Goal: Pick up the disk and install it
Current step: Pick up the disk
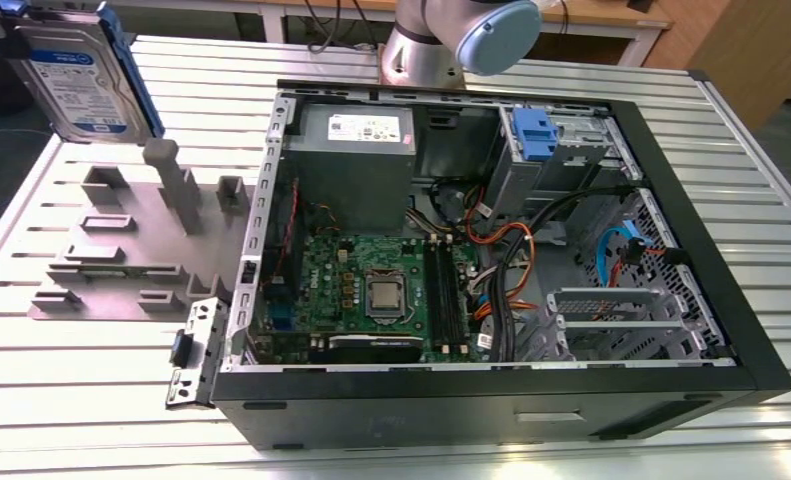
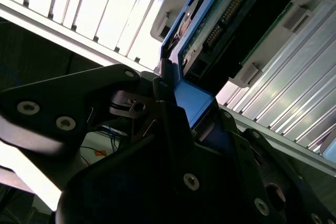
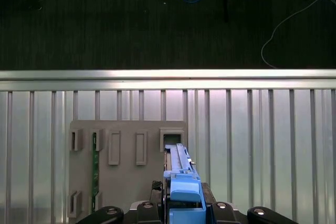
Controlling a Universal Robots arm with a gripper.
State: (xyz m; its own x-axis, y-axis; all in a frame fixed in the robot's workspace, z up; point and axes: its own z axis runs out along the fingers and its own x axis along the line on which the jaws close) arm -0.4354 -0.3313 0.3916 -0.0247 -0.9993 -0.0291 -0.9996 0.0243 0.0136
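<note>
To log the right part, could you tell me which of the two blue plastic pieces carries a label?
The disk, at the exterior view's left outside the case; the blue bracket inside it has none.

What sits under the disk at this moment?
In the first wrist view, the disk, clamped by the gripper, hangs over a grey slotted fixture on the slatted table. A square socket shows at the disk's far end; the fixture directly beneath is covered.
</note>
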